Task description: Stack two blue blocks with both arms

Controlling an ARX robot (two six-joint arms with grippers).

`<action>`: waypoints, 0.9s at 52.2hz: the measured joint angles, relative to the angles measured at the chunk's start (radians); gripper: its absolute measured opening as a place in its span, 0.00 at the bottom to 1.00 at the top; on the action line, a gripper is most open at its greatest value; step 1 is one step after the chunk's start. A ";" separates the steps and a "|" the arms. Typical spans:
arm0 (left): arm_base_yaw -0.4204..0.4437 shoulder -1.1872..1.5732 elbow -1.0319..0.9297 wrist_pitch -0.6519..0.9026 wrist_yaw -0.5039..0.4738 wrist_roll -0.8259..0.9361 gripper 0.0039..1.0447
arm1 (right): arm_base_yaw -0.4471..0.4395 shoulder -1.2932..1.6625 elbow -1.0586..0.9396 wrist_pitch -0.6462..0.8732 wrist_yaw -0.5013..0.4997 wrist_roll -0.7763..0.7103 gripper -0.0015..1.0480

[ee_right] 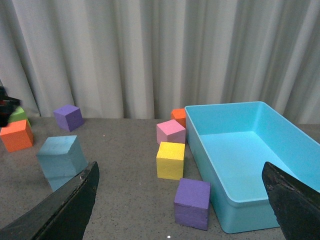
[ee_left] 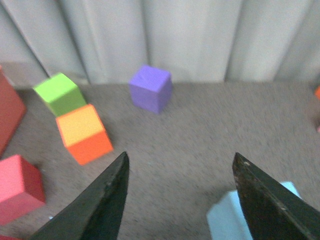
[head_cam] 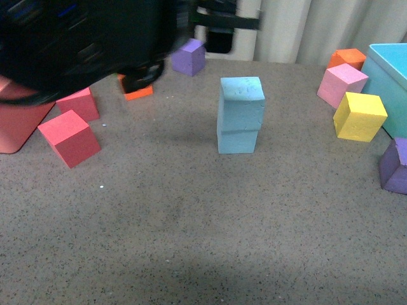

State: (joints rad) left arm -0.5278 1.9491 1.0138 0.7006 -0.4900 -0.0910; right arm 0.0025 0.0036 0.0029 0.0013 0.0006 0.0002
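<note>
In the front view, the two blue blocks (head_cam: 240, 114) were seen stacked near the middle of the table (head_cam: 191, 241), the upper one turned slightly off square on the lower, so the stacking was judged done or all but done. A blurred black mass of the left arm (head_cam: 82, 38) filled the upper left corner; no gripper could be made out there. Two red blocks (head_cam: 68, 136) lay at the left, a purple block (head_cam: 189, 57) far back, and pink (head_cam: 342, 84) and yellow (head_cam: 359, 115) blocks beside the turquoise bin (head_cam: 391, 82) at the right.

In the left wrist view, the left gripper (ee_left: 180, 192) was shown with its fingers partly open and nothing between them. A pale blue corner of the stack was visible beside one finger, apart from it, which was read as a release with the arm clear of the stack. Green (ee_left: 60, 93) and orange (ee_left: 83, 132) blocks lay beyond.

In the right wrist view, the right gripper (ee_right: 185, 200) was spread wide and empty, well away from the stack and nearer the bin, probably kept out of the way so the stack would not be knocked.
</note>
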 joint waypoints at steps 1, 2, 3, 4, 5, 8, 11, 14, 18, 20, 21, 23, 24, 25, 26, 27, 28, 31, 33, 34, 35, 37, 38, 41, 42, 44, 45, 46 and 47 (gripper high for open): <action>0.016 -0.023 -0.057 0.100 0.005 0.017 0.54 | 0.000 0.000 0.000 0.000 0.001 0.000 0.91; 0.031 -0.047 -0.111 0.189 0.017 0.027 0.51 | 0.000 0.000 0.000 0.000 0.001 0.000 0.91; 0.054 -0.090 -0.181 0.277 0.031 0.040 0.45 | 0.000 0.000 0.000 0.000 0.001 0.000 0.91; 0.068 -0.119 -0.221 0.318 0.043 0.045 0.42 | 0.000 0.000 0.000 0.000 0.000 0.000 0.91; 0.089 -0.164 -0.277 0.363 0.051 0.054 0.37 | 0.000 0.000 0.000 0.000 0.000 0.000 0.91; 0.125 -0.230 -0.375 0.423 0.082 0.063 0.26 | 0.000 0.000 0.000 0.000 0.000 0.000 0.91; 0.150 -0.268 -0.454 0.465 0.110 0.068 0.18 | 0.000 0.000 0.000 0.000 -0.003 0.000 0.91; 0.174 -0.298 -0.525 0.473 0.138 0.069 0.09 | 0.000 0.000 0.000 0.000 -0.003 0.000 0.91; 0.219 -0.367 -0.635 0.473 0.188 0.076 0.03 | 0.000 0.000 0.000 0.000 -0.002 0.000 0.91; 0.231 -0.395 -0.660 0.473 0.203 0.076 0.03 | 0.000 0.000 0.000 0.000 -0.001 0.000 0.91; 0.239 -0.415 -0.676 0.473 0.209 0.076 0.03 | 0.000 0.000 0.000 0.000 -0.001 0.000 0.91; 0.250 -0.445 -0.697 0.472 0.227 0.077 0.03 | 0.000 0.000 0.000 0.000 -0.001 0.000 0.91; 0.257 -0.466 -0.711 0.470 0.234 0.079 0.03 | 0.000 0.000 0.000 0.000 -0.001 0.000 0.91; 0.265 -0.485 -0.724 0.468 0.241 0.079 0.03 | 0.000 0.000 0.000 0.000 -0.002 0.000 0.91; 0.273 -0.504 -0.737 0.465 0.251 0.080 0.03 | 0.000 0.000 0.000 0.000 -0.002 0.000 0.91; 0.277 -0.513 -0.743 0.463 0.254 0.080 0.03 | 0.000 0.000 0.000 0.000 -0.002 0.000 0.91; 0.285 -0.530 -0.756 0.458 0.260 0.080 0.03 | 0.000 0.000 0.000 0.000 -0.002 0.000 0.91; 0.312 -0.585 -0.798 0.439 0.281 0.082 0.03 | 0.000 0.000 0.000 0.000 -0.002 0.000 0.91; 0.333 -0.629 -0.828 0.420 0.293 0.082 0.03 | 0.000 0.000 0.000 0.000 -0.002 0.000 0.91; 0.340 -0.644 -0.836 0.414 0.298 0.082 0.03 | 0.000 0.000 0.000 0.000 -0.002 0.000 0.91; 0.345 -0.659 -0.845 0.406 0.306 0.082 0.03 | 0.000 0.000 0.000 0.000 -0.002 0.000 0.91; 0.358 -0.699 -0.864 0.386 0.321 0.082 0.03 | 0.000 0.000 0.000 0.000 -0.002 0.000 0.91; 0.363 -0.715 -0.872 0.377 0.328 0.082 0.03 | 0.000 0.000 0.000 0.000 -0.002 0.000 0.91; 0.381 -0.782 -0.900 0.338 0.352 0.083 0.03 | 0.000 0.000 0.000 0.000 -0.002 0.000 0.91; 0.385 -0.799 -0.906 0.328 0.356 0.083 0.03 | 0.000 0.000 0.000 0.000 -0.002 0.000 0.91; 0.397 -0.840 -0.921 0.301 0.365 0.083 0.03 | 0.000 0.000 0.000 0.000 -0.002 0.000 0.91; 0.402 -0.857 -0.927 0.290 0.370 0.083 0.03 | 0.000 0.000 0.000 0.000 -0.002 0.000 0.91; 0.406 -0.874 -0.932 0.278 0.372 0.083 0.03 | 0.000 0.000 0.000 0.000 -0.002 0.000 0.91; 0.410 -0.890 -0.937 0.266 0.376 0.083 0.03 | 0.000 0.000 0.000 0.000 -0.002 0.000 0.91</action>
State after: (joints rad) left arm -0.1173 1.0595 0.0769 0.9668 -0.1139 -0.0082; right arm 0.0025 0.0036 0.0029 0.0013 -0.0013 -0.0002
